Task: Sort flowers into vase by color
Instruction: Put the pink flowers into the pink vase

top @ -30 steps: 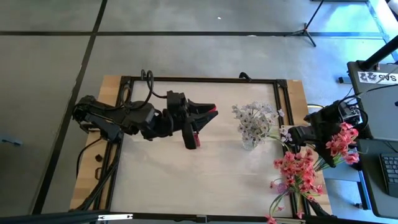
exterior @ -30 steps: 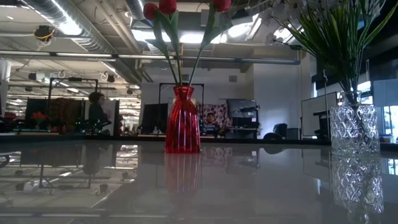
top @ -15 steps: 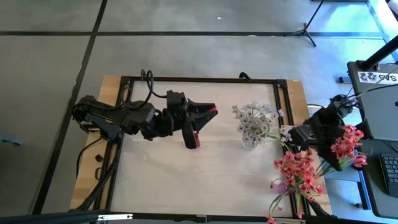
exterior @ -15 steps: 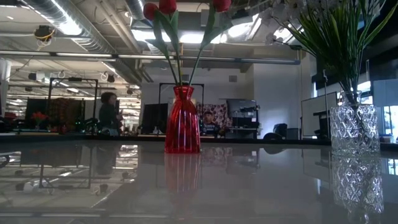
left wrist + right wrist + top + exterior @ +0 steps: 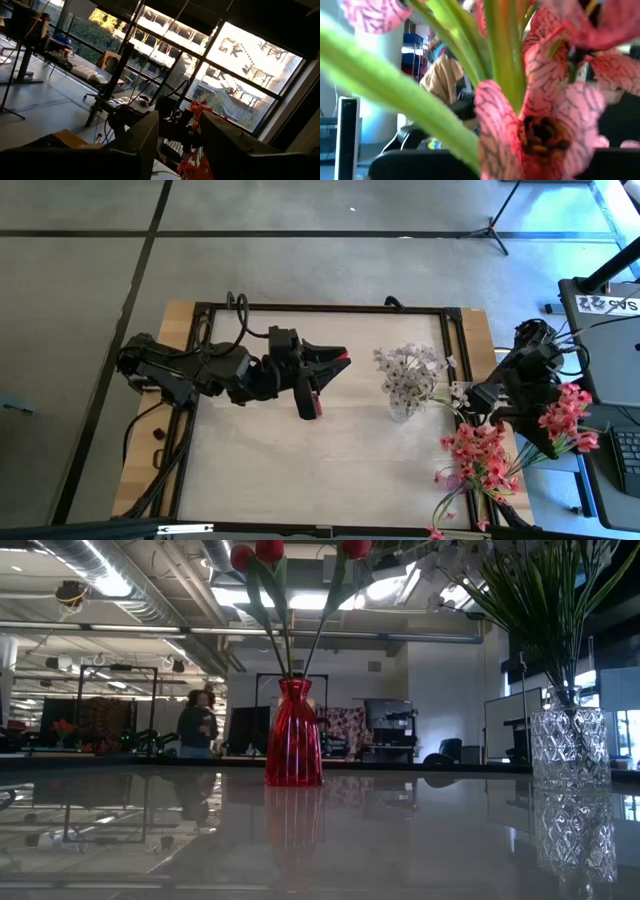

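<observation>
In the low view a red vase [image 5: 293, 735] stands on the table [image 5: 300, 470] with red tulips [image 5: 268, 550] in it. A clear glass vase [image 5: 402, 406] [image 5: 570, 745] at mid-right holds whitish sprigs [image 5: 405, 368]. My left gripper [image 5: 330, 380] [image 5: 177, 150] hovers open high over the red vase, which it mostly hides from above. My right gripper [image 5: 535, 405] stands past the table's right edge, shut on a pink blossom spray [image 5: 565, 418]. More pink flowers [image 5: 480, 455] lie at the table's near right corner. My right gripper holds the pink blossom spray, whose blooms [image 5: 540, 125] and green stems [image 5: 505, 50] fill its wrist view. The blooms and the arm hide the fingers, so the part held cannot be told. The spray is lifted clear, out beyond the table's right edge.
A black frame [image 5: 320, 308] runs around the table top. A desk with a keyboard [image 5: 625, 455] stands right of the table. A person [image 5: 197, 725] walks in the room behind. Bare table lies near the front edge between the two vases.
My right arm has swung about at the table's right edge, carrying the pink spray farther right and a little toward the near edge, still lifted. A person in the room behind has walked to the right.
</observation>
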You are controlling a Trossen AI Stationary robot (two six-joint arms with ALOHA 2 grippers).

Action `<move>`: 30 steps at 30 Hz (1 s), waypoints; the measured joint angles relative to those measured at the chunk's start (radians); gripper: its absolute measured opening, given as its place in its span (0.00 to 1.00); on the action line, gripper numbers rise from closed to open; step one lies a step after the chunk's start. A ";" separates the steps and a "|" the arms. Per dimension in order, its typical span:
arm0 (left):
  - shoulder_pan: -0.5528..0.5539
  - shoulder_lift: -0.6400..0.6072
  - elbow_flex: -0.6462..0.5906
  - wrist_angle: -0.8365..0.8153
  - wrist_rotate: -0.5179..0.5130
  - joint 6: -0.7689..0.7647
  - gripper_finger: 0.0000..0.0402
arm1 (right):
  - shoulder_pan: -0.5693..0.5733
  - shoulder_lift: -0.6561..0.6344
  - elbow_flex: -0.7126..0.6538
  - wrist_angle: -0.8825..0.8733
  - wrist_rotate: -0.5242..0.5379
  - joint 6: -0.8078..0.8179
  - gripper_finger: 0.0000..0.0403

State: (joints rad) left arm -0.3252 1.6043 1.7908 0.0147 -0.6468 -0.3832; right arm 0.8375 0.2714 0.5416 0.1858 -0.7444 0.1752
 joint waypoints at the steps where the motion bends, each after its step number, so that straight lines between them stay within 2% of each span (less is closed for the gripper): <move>1: 0.000 0.000 0.000 -0.001 0.000 0.000 0.35 | 0.011 0.009 0.012 -0.027 0.011 -0.007 0.00; 5: 0.000 0.000 0.000 -0.008 0.000 0.000 0.35 | 0.054 0.054 0.055 -0.161 0.053 -0.059 0.00; 12: 0.000 0.000 0.000 -0.009 0.000 0.019 0.35 | 0.115 0.077 0.097 -0.171 0.125 -0.135 0.00; 24: 0.000 0.000 0.000 -0.026 -0.025 0.027 0.35 | 0.111 0.080 0.139 -0.394 0.180 -0.209 0.00; 30: 0.010 0.000 0.000 -0.026 -0.027 0.027 0.35 | 0.111 0.083 0.139 -0.426 0.181 -0.232 0.00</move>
State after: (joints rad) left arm -0.3148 1.6043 1.7908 -0.0113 -0.6740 -0.3557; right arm 0.9489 0.3545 0.6807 -0.2406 -0.5630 -0.0564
